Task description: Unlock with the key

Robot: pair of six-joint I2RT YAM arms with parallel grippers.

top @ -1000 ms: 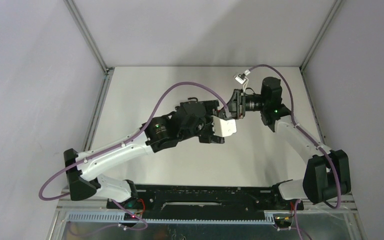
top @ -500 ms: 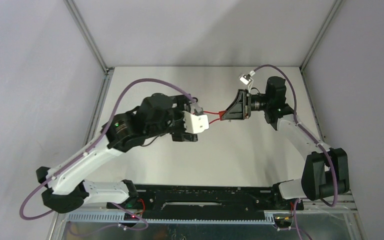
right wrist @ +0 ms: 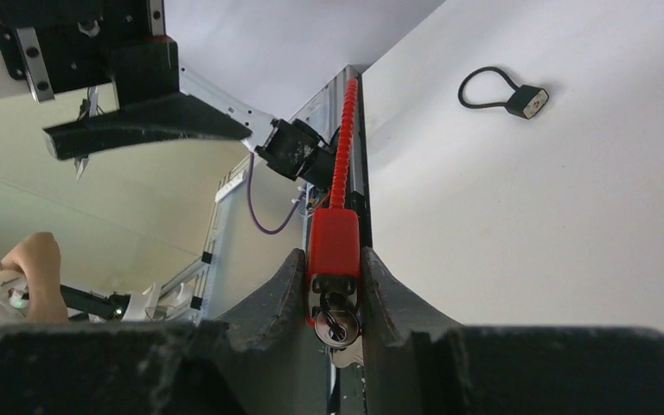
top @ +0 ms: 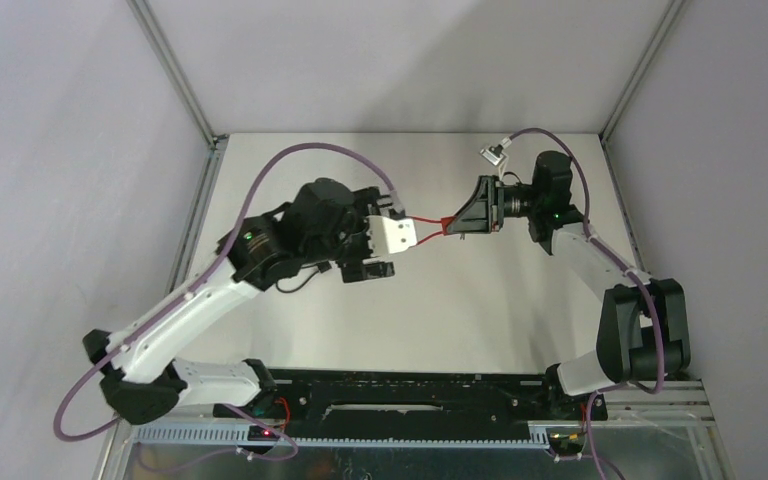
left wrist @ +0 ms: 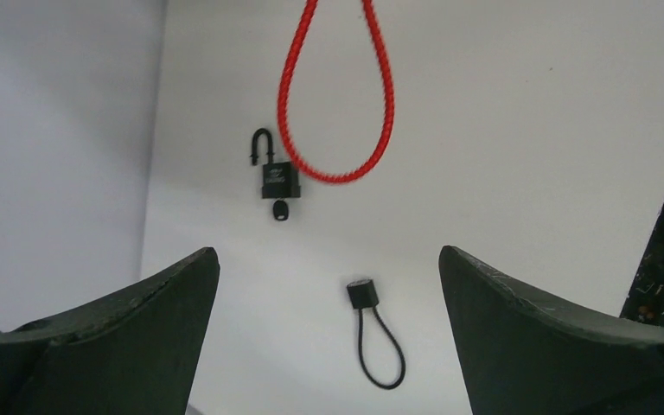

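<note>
Right hand: right gripper [right wrist: 331, 259] clamped on the body of the red lock [right wrist: 333, 242], one finger on each flank
Key: what looks like the key [right wrist: 337, 322], on a ring, sits in the lock's rear end, deep between the right fingers [right wrist: 272, 298], toward the palm
Lock axis: runs straight out of the right gripper toward the left arm; the red cable [right wrist: 341, 147] leaves the far end and loops back
Left hand: left gripper [left wrist: 328, 251] has its jaws wide apart and holds nothing; it faces the cable loop, apart from the lock body
Bearing: key lies at the lock end turned away from the free hand; likely the left arm must come round to that end
In the way: the right fingers flank the key closely; the cable loop hangs between the left gripper and the lock
Around: on the table [left wrist: 527, 130] a black padlock [left wrist: 278, 180], shackle open, padlock key [left wrist: 279, 210] at its base; a small black cable lock [left wrist: 362, 294] nearby
Unclear: whether the red cable is latched
</note>
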